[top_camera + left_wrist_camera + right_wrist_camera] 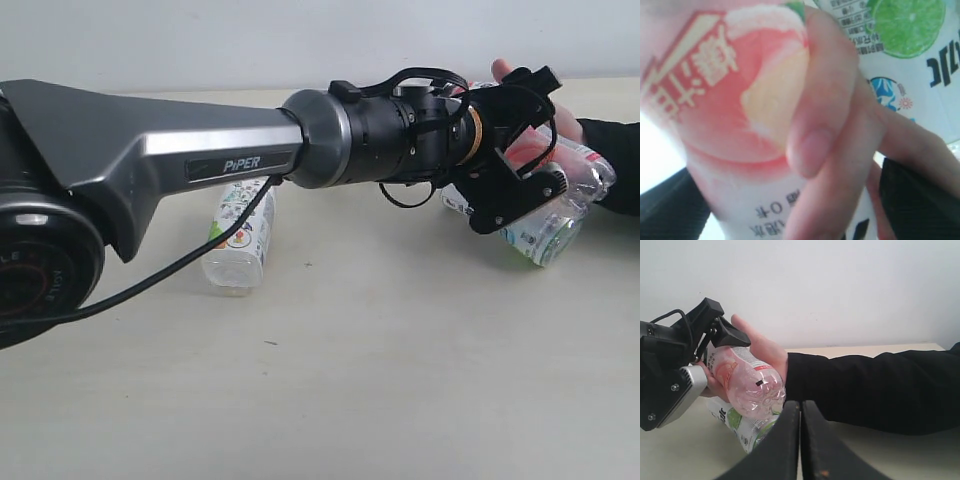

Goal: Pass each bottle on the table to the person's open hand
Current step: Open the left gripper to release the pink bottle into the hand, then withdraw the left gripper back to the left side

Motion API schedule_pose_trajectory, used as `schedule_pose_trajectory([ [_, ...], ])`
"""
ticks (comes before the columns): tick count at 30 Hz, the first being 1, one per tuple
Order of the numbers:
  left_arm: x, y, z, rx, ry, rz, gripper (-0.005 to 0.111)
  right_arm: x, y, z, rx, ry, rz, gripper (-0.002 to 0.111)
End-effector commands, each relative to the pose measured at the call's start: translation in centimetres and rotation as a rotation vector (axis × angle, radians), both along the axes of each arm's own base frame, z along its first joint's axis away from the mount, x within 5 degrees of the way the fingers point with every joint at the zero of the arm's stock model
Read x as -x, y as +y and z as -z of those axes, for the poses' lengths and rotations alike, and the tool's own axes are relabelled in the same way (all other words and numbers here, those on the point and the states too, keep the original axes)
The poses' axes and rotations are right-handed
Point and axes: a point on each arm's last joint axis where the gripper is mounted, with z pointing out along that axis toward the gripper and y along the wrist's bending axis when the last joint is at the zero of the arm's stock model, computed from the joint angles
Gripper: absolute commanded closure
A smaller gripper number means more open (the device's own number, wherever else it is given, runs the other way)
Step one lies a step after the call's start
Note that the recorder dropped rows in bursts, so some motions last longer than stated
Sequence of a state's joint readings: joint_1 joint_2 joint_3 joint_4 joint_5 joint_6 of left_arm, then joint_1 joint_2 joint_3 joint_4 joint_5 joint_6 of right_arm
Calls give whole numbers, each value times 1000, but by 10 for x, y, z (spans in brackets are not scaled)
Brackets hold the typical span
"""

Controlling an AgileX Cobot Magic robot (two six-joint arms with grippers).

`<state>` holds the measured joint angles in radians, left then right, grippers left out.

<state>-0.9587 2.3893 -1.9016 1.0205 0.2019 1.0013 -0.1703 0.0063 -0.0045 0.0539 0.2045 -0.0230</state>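
Pink bottle (747, 382) – lies on its side across the palm of the person's open hand (765, 352), base end pointing away from the left arm, clear of the desk (380, 380). One finger (825, 120) curls over its pink label in the left wrist view.

Left tool (545, 135) – jaws spread wide, one on each side of the pink bottle. Whether the pads press on it cannot be told.

Lime bottle (737, 422) – white-blue label with green fruit, on its side just beneath the hand and the pink bottle. Whether it rests on the desk or in the hand cannot be told.

Third bottle (240, 240) – on the desk, well apart from the hand and partly behind the left arm, which hides its top. White label with green and coloured print.

Right tool (800, 405) – fingers pressed together, nothing between them, well above the desk and near the lime bottle.

Sleeve (875, 390) – black, reaching in from the right side of the exterior view.
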Motion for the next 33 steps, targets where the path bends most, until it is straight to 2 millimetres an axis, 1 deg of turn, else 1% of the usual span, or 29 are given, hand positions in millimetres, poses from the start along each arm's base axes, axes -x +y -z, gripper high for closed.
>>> schedule_pose_trajectory([
  [1,6,0,-27,51,-8,-12,23,0,0,1,3,-5,5,107],
  [5,9,4,-49,58,-34,-37,23,0,0,1,3,-5,5,107],
  [14,11,19,-92,70,-78,-113,23,0,0,1,3,-5,5,107],
  [16,16,21,-102,73,-77,-143,24,0,0,1,3,-5,5,107],
  [18,22,25,-114,91,-57,-204,31,0,0,1,3,-5,5,107],
  [19,25,28,-120,107,-43,-239,39,0,0,1,3,-5,5,107],
  [20,29,31,-128,139,-20,-279,48,0,0,1,3,-5,5,107],
  [22,33,38,-139,208,32,-380,74,0,0,1,3,-5,5,107],
  [23,35,43,-147,246,57,-432,96,0,0,1,3,-5,5,107],
  [24,36,46,-152,282,77,-468,106,0,0,1,3,-5,5,107],
  [28,40,67,-172,405,207,-633,104,0,0,1,3,-5,5,107],
  [30,41,83,-184,477,350,-712,104,0,0,1,5,-5,5,107],
  [33,37,114,-199,573,588,-842,104,0,0,1,5,-5,5,107],
])
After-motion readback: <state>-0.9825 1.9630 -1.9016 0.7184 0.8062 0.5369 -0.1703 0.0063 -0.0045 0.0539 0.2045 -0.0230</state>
